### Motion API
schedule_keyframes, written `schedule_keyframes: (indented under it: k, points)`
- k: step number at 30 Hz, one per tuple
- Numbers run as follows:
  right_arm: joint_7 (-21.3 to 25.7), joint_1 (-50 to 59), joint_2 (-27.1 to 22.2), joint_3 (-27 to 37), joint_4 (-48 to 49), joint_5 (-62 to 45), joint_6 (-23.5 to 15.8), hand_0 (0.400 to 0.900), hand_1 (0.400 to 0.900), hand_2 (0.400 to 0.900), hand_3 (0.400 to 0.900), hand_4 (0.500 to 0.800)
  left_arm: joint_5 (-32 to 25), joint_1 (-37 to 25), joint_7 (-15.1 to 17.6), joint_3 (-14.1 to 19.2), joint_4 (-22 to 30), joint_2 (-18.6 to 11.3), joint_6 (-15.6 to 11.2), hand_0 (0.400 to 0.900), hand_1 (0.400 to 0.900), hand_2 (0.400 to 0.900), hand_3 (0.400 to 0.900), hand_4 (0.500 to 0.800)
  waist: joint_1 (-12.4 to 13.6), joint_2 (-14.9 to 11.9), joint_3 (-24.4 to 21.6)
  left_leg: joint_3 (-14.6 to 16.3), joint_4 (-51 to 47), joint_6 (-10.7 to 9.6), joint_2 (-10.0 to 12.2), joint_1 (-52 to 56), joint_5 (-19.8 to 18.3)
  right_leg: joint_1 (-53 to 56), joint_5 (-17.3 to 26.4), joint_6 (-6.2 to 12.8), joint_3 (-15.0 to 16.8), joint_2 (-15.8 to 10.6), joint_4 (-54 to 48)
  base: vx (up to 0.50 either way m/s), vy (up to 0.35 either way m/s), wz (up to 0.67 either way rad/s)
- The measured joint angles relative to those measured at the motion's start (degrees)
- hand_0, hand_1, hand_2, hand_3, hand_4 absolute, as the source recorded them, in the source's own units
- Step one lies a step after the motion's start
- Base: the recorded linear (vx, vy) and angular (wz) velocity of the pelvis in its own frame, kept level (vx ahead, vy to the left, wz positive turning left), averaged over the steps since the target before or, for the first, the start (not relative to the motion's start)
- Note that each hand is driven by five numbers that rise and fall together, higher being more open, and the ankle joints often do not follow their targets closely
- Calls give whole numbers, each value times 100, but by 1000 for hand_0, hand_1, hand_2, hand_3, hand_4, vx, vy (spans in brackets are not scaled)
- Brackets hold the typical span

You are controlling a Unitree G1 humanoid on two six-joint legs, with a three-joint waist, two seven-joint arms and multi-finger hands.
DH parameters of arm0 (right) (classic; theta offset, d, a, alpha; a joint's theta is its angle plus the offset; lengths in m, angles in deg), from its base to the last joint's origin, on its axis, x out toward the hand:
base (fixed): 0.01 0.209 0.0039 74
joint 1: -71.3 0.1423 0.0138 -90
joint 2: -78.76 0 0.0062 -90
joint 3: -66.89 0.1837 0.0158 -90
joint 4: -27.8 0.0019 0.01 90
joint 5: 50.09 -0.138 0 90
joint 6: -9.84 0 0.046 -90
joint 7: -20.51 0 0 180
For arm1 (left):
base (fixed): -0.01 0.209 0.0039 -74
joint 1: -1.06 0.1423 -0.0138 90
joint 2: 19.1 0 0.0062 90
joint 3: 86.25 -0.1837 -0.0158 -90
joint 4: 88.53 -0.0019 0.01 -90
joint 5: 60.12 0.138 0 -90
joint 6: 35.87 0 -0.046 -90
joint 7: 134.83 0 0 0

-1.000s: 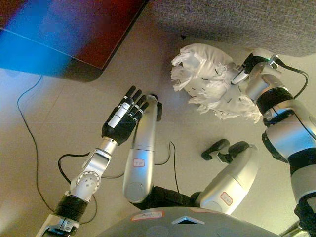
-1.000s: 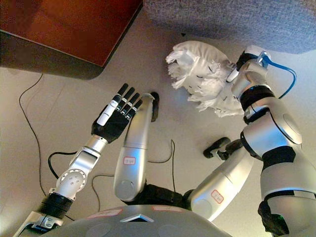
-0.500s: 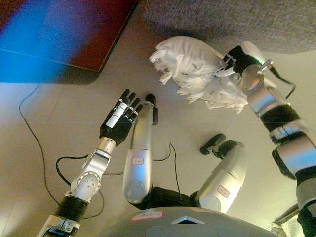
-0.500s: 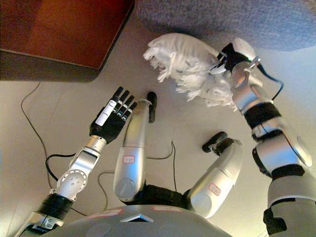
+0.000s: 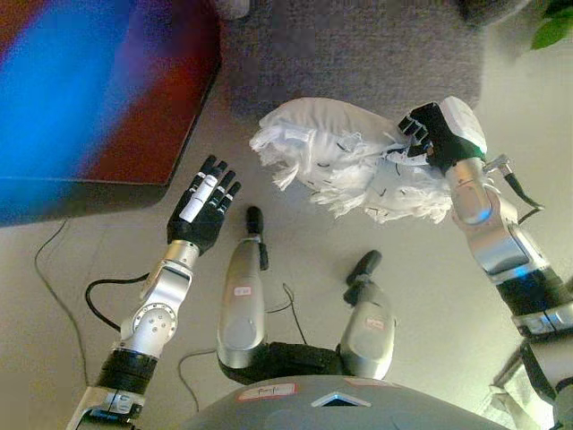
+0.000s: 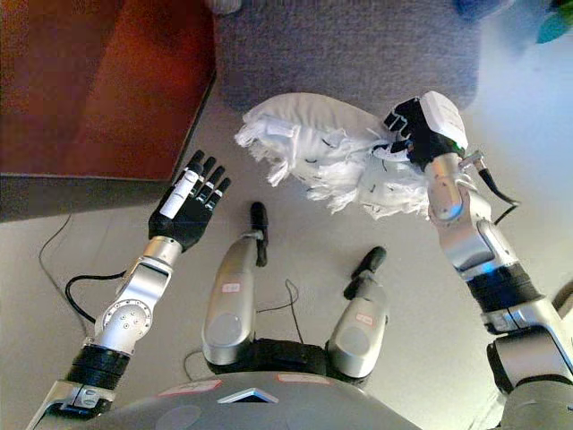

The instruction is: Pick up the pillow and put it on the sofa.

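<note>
A white fringed pillow hangs in the air in front of the grey sofa. My right hand is shut on the pillow's right end and holds it up off the floor; it also shows in the right eye view. My left hand is open and empty, fingers straight, to the left of the pillow and apart from it. The sofa's grey fabric fills the top middle of the view, just beyond the pillow.
A dark red-brown table stands at the upper left, its edge close to my left hand. A green plant leaf shows at the top right corner. The beige floor lies below.
The camera has tilted up, showing more of the sofa. My right hand has lifted the pillow higher. My left hand stays open at the left.
</note>
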Motion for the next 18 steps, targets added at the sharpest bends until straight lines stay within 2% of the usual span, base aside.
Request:
schedule_keyframes:
  k: [5,9,14,18]
  points:
    - [-4,-745,10,396,580,-4,-212,400,400,400,400,500,171,-92,279,3,92,53,137,900,900,900,900,800,-20,-261,-33,84,-415,-135,107,639,56,584,116,-117,-108,204,-367,104,-51,-8]
    - [-22,-1171,22,749,1083,-13,-380,400,400,400,400,500,287,-19,392,190,103,113,316,900,900,900,900,800,-19,-462,-155,168,-669,-216,173,1019,82,829,166,-185,-130,298,-451,94,-23,-2]
    - [-22,-1316,17,1154,1412,-51,-720,400,400,400,400,500,456,141,423,477,101,121,471,900,900,900,900,800,-157,-812,-445,209,-851,-237,180,1275,96,986,263,-312,-129,331,-483,97,-22,7]
    - [-22,-1364,-87,1427,1504,-282,-822,400,400,400,400,500,508,317,417,502,100,108,556,900,900,900,900,800,-142,-903,-742,221,-995,-223,177,1458,104,1088,416,-491,-141,345,-494,98,-8,3]
